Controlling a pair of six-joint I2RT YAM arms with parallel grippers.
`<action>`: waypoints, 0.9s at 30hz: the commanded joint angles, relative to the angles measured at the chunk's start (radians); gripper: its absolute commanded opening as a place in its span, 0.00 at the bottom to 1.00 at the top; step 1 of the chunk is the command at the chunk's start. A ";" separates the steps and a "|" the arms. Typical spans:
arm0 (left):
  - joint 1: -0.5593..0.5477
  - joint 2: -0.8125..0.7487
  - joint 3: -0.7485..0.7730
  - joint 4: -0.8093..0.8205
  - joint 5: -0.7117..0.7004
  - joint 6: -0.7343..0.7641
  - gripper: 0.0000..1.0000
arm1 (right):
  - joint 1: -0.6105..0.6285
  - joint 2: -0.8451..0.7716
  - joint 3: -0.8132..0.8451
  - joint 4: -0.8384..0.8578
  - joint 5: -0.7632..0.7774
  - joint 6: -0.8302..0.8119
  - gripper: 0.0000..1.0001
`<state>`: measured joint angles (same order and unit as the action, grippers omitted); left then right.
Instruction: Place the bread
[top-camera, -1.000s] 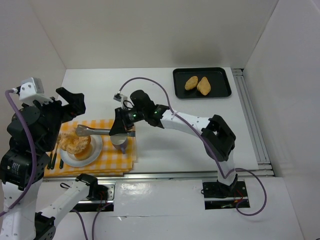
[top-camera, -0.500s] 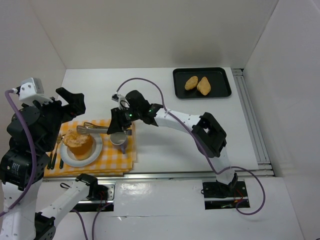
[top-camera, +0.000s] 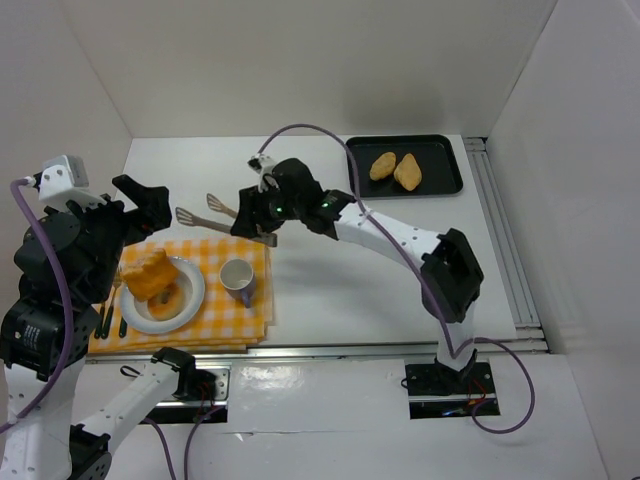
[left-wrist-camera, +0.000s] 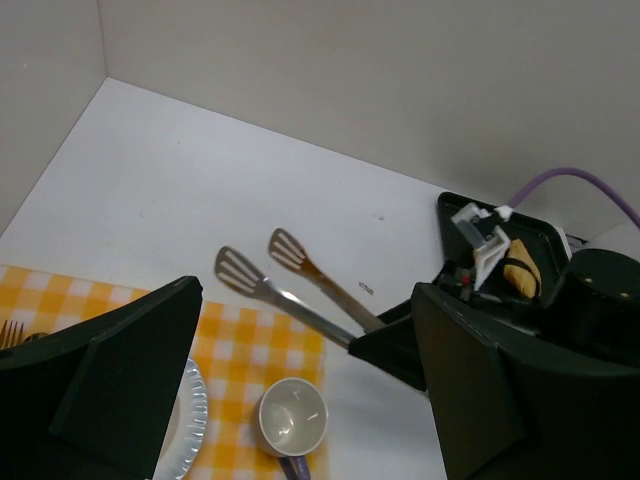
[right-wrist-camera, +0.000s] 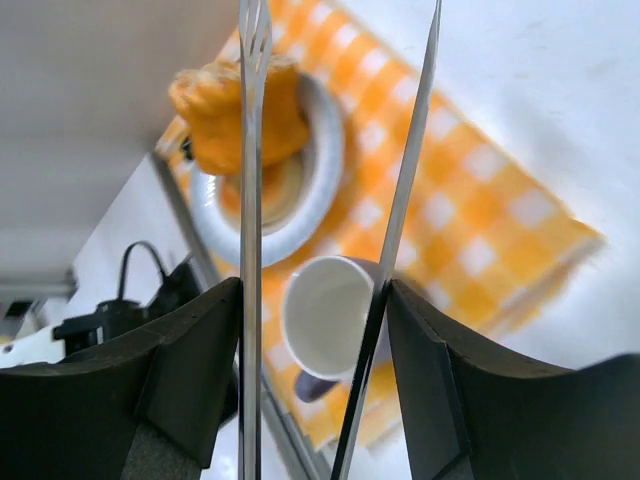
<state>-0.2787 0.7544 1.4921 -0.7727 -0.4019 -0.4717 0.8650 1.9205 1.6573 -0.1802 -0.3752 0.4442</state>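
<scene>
Bread (top-camera: 148, 272) sits on the plate (top-camera: 192, 298) near the table's near-left corner, placement apparently done; right gripper (top-camera: 255, 213) clasps spread, empty tongs (top-camera: 205, 212), left gripper (left-wrist-camera: 305, 330) gapes empty

Tongs (right-wrist-camera: 250, 200) tips cut off, fork (left-wrist-camera: 10, 331) mostly hidden

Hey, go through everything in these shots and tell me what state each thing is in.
Tongs: held in the air, blades spread, nothing between them.
Right gripper: part open, holding the tongs.
Left gripper: open, empty.
Bread: resting on the plate, clear of the tongs.
Cup: upright, empty, on the placemat.
Tray: holds two bread pieces.
</scene>
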 joint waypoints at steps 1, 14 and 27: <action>-0.005 -0.009 -0.003 0.064 0.011 0.019 0.99 | -0.046 -0.146 -0.065 0.001 0.154 -0.036 0.66; -0.005 -0.009 -0.003 0.064 0.011 0.010 0.99 | -0.104 -0.339 -0.525 -0.002 0.599 -0.015 0.66; -0.005 0.002 -0.003 0.064 0.034 0.001 0.99 | -0.043 -0.224 -0.492 -0.074 0.771 0.007 1.00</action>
<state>-0.2787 0.7547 1.4918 -0.7616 -0.3790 -0.4740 0.8143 1.7100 1.0706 -0.2245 0.2935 0.4404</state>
